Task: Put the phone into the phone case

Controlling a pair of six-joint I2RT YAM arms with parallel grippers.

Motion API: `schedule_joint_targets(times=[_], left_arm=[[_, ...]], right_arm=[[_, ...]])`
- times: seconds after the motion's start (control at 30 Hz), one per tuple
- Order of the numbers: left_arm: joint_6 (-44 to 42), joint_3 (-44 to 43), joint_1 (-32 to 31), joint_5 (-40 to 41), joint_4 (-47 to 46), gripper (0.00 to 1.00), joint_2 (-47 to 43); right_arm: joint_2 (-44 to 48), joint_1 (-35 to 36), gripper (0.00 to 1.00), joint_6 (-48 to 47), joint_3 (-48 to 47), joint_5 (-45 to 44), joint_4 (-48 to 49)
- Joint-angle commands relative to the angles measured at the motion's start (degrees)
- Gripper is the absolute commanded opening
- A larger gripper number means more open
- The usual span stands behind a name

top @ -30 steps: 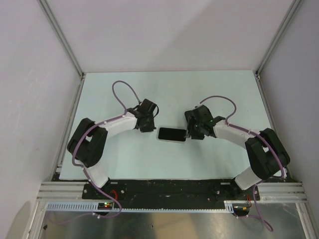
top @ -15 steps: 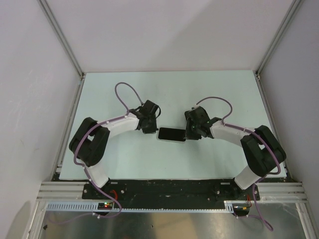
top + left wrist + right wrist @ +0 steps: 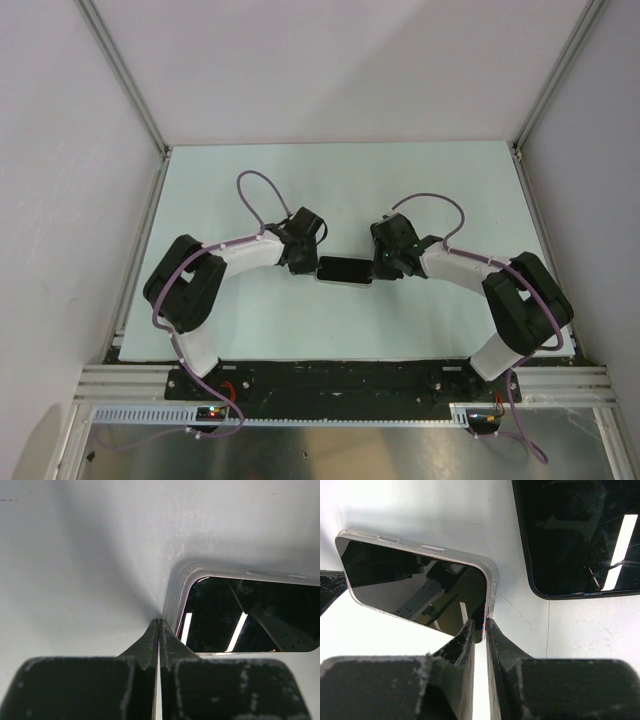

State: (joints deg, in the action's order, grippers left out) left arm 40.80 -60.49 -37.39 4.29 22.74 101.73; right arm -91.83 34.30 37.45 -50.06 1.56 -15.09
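Left gripper (image 3: pixel 158 622) slid up to phone (image 3: pixel 345 270) end, tips together at case (image 3: pixel 175 590) rim. Right gripper (image 3: pixel 480 625) narrowed onto case corner, grip unclear. You're likely seating phone.

My two arms (image 3: pixel 240 252) are white tubes with bulky black joints, trailing looping purple cables (image 3: pixel 258 173), and my black fingers (image 3: pixel 144 649) look scuffed.
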Motion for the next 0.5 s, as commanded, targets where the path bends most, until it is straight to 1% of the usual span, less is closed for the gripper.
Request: schedule_joint_targets(times=[0.0, 0.47], left_arm=[[2.49, 0.55, -2.17, -2.01, -1.98, 0.00, -0.37], [3.05, 0.67, -3.60, -2.39, -2.82, 0.00, -0.12]], right_arm=[[-2.48, 2.82, 0.09, 0.33, -1.56, 0.68, 1.13], [-5.27, 7.50, 0.03, 1.94, -2.94, 1.11, 1.07]])
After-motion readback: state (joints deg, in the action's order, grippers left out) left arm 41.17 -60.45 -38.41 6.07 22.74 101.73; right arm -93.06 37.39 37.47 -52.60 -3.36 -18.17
